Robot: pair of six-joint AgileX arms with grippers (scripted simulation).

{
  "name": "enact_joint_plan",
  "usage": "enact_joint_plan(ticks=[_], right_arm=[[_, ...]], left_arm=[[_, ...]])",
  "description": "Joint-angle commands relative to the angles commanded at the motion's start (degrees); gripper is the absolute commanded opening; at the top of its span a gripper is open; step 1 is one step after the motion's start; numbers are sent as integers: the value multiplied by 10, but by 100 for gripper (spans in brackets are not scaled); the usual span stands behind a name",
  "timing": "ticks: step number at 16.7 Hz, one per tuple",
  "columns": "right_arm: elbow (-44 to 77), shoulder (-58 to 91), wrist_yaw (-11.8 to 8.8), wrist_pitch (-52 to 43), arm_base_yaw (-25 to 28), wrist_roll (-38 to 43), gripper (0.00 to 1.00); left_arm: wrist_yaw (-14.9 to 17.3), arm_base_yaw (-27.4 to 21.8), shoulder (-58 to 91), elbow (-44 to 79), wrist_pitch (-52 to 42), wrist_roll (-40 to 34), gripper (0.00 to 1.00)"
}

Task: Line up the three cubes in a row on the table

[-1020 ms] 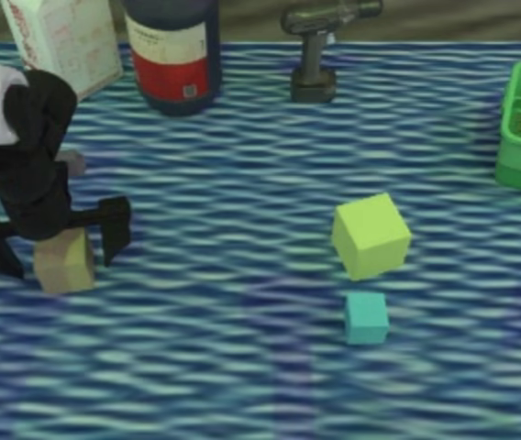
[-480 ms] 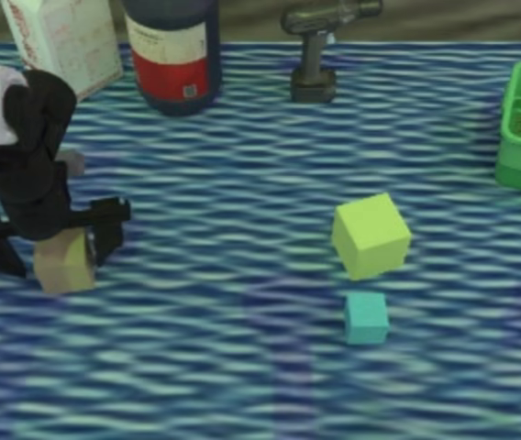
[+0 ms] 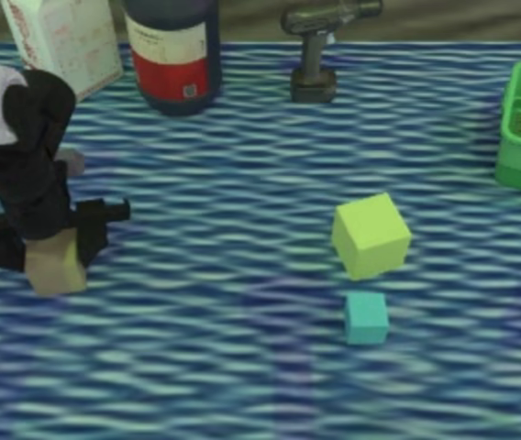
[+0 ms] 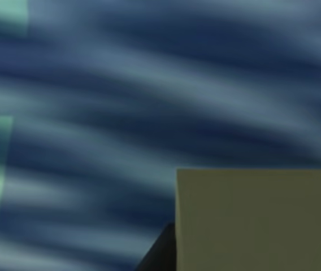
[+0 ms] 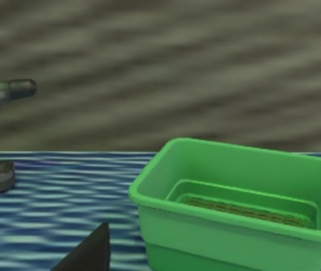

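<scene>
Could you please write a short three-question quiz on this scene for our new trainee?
1. True or false: the left claw is closed on the tan-olive cube.
2. Which cube lies nearest the lime-green cube? A) the tan-olive cube B) the teal cube
3. Fill in: the drill stands at the table's ____ edge in the top view.

Key
1. True: its fingers flank the cube on the table's left side.
2. B: it sits just in front of the lime-green one.
3. Far. The right claw is outside the top view.
</scene>
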Motion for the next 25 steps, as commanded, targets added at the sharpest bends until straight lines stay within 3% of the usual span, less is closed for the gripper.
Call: enact_joint_plan(ticks=[9,16,20,25], right_arm=[[0,0,0,0,0,0,100],[0,0,0,0,0,0,100],[0,0,0,0,0,0,100],[0,0,0,0,0,0,100]], left_arm=[[-3,0,-15,5,-9,3,0],[-3,8,-68,75,-137,2,0],[-4,10,-77,84,-151,1,0],[-2,-34,-55,116,-165,-33,0]])
